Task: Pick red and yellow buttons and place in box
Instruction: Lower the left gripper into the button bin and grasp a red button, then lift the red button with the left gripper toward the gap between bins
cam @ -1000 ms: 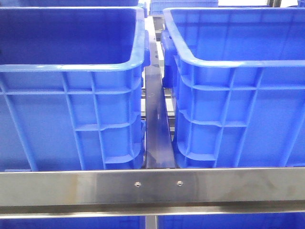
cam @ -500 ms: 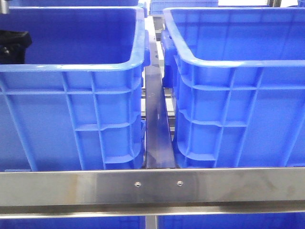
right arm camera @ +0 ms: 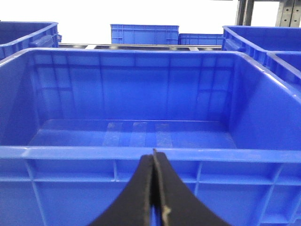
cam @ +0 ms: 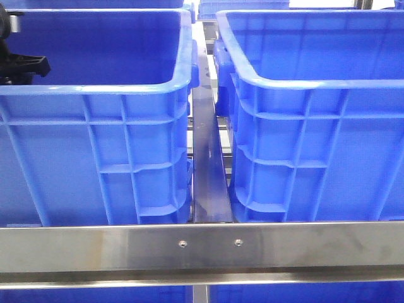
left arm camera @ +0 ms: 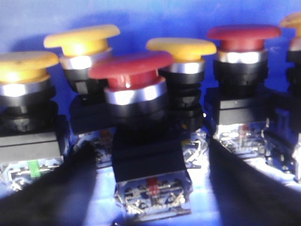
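Note:
In the left wrist view, several mushroom-head push buttons stand on a blue crate floor. A red button (left arm camera: 134, 70) on a black body is nearest. Behind it are yellow buttons (left arm camera: 181, 47), (left arm camera: 82, 40), (left arm camera: 23, 63) and another red button (left arm camera: 244, 33). My left gripper (left arm camera: 149, 146) is open, with one dark finger on each side of the near red button's base and a gap to both. In the front view, part of the left arm (cam: 16, 63) shows inside the left crate (cam: 95, 88). My right gripper (right arm camera: 154, 157) is shut and empty, just outside the near rim of an empty blue box (right arm camera: 141, 153).
Two blue crates stand side by side behind a steel rail (cam: 202, 246), the right one (cam: 303, 82) across a narrow metal gap (cam: 207, 177). More blue crates (right arm camera: 143, 34) stand behind the empty box and to both sides.
In the front view, the black left arm has come into sight at the far left, inside the left crate, and has moved a little further in.

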Available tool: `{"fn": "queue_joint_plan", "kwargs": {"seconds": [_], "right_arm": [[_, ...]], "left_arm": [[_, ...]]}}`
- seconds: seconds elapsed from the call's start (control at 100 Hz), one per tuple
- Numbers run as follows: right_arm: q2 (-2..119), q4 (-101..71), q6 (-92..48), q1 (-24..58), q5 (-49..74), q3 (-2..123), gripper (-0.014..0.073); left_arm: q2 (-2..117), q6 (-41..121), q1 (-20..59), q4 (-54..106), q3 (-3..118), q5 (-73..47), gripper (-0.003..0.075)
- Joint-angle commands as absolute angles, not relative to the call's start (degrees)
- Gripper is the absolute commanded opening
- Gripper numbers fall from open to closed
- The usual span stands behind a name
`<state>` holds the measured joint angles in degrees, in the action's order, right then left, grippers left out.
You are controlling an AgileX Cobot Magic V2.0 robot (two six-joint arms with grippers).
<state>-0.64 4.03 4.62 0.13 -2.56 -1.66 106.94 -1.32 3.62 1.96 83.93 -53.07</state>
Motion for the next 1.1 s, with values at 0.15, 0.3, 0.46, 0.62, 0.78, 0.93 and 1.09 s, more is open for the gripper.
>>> {"fn": "queue_joint_plan", "kwargs": {"seconds": [0.15, 0.3, 0.46, 0.62, 0.78, 0.93, 1.09], "right_arm": [[-1.93, 4.52, 4.45, 0.10, -6.78, -0.70, -0.0060], [-1.93, 4.52, 4.45, 0.10, -6.78, -0.70, -0.0060], [-1.93, 4.52, 4.45, 0.10, -6.78, -0.70, -0.0060], [-1.93, 4.52, 4.45, 0.10, -6.78, -0.70, -0.0060], [-1.93, 4.52, 4.45, 0.10, -6.78, -0.70, -0.0060], [-1.93, 4.52, 4.45, 0.10, -6.78, -0.70, -0.0060], [-1.93, 4.52, 4.45, 0.10, -6.78, -0.70, -0.0060]], "left_arm": [[103.97, -1.44, 4.03, 2.26, 85.71, -50.68, 0.0122], [102.42, -1.44, 4.03, 2.59, 85.71, -52.04, 0.0102], [97.97, -1.34, 4.03, 3.92, 85.35, -52.62, 0.0102], [91.37, 2.43, 4.95, 5.23, 82.94, -52.14, 0.0102], [85.46, 7.01, 6.71, 8.26, 80.44, -52.14, 0.0102], [81.55, 9.24, 9.38, 10.62, 78.42, -52.25, 0.0102], [79.57, 13.36, 13.75, 13.87, 77.58, -52.49, 0.0102]]}}
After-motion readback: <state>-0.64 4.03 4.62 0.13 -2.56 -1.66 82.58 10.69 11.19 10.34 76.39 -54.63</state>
